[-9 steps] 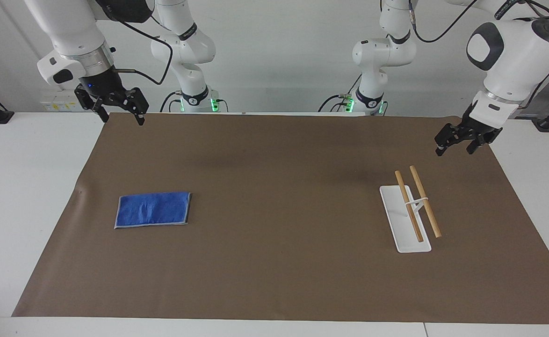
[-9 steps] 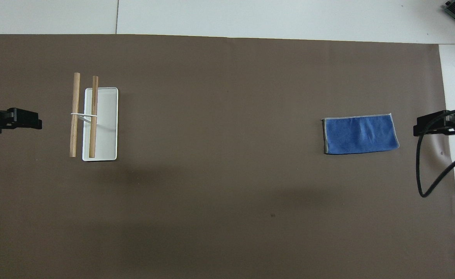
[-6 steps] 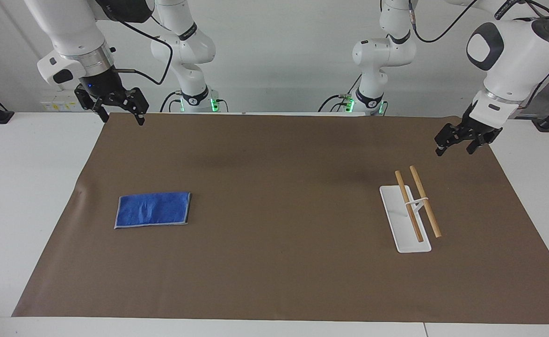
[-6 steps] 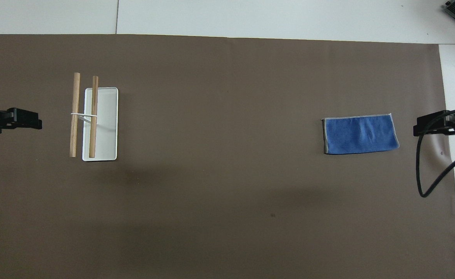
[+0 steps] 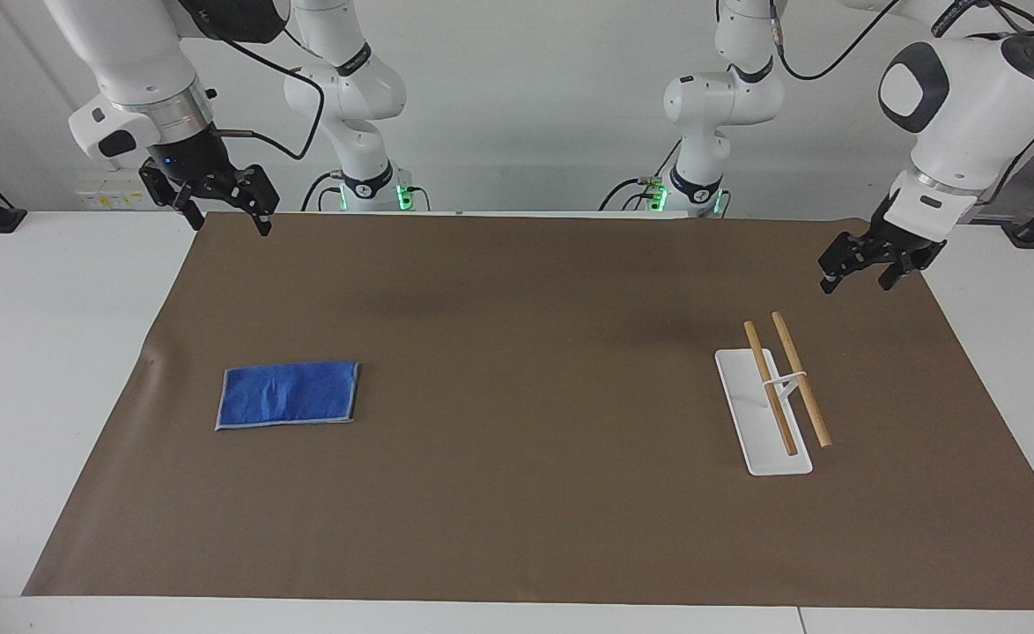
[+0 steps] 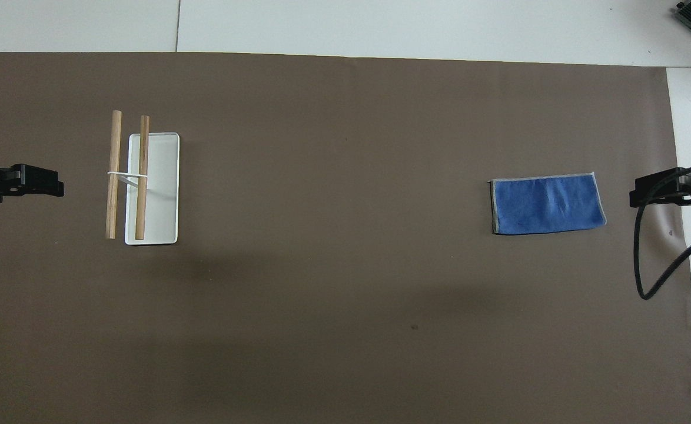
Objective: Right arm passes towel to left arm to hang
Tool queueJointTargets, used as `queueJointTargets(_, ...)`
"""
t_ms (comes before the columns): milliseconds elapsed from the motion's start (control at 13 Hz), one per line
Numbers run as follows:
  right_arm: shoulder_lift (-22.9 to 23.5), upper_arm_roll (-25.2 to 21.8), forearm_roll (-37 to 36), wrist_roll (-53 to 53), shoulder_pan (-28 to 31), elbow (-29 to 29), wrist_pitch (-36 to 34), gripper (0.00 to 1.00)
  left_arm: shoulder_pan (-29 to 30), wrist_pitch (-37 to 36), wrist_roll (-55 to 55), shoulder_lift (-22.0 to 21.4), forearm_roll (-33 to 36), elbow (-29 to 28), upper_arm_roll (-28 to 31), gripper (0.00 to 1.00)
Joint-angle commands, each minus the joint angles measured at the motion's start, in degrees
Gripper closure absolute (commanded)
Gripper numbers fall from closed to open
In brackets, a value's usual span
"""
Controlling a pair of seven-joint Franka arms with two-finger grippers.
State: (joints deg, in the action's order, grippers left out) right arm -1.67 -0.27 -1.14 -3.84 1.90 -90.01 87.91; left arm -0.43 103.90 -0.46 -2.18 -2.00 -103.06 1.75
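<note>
The blue towel (image 5: 288,394) lies flat and folded on the brown mat toward the right arm's end of the table; it also shows in the overhead view (image 6: 547,205). My right gripper (image 5: 229,222) is open and empty, raised over the mat's edge at the right arm's end, apart from the towel; the overhead view shows it (image 6: 640,194) beside the towel. My left gripper (image 5: 855,282) is open and empty, raised over the mat's edge at the left arm's end, and shows in the overhead view (image 6: 51,182).
A towel rack with a white base (image 5: 750,414) and two wooden rods (image 5: 786,387) stands toward the left arm's end, beside the left gripper; the overhead view shows its base (image 6: 160,188). The brown mat (image 5: 517,352) covers the white table. A black cable (image 6: 643,259) hangs from the right arm.
The right gripper has edged very slightly away from the towel. The towel, the rack and the left gripper have not moved.
</note>
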Motion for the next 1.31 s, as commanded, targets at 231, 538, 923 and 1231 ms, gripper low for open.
queueJointTargets(231,0.1,0.1,1.4,1.3,1.0,-0.1,-0.1,0.00,0.1,0.3,-0.5,-0.8,-0.6,-0.5,0.0,0.00)
queueJointTargets(538,0.0,0.0,1.4,1.5,1.0,-0.5,0.2,0.00,0.1,0.3,-0.5,-0.8,-0.6,-0.5,0.0,0.00)
queueJointTargets(923,-2.6,-0.3,1.4,1.6,1.1,-9.5,10.6,0.00,0.1,0.3,-0.5,-0.8,-0.6,-0.5,0.0,0.00)
queueJointTargets(1231,-1.8,-0.3,1.4,5.2,2.8,-16.9,21.1,0.00,0.1,0.3,-0.5,-0.8,-0.6,-0.5,0.0,0.00)
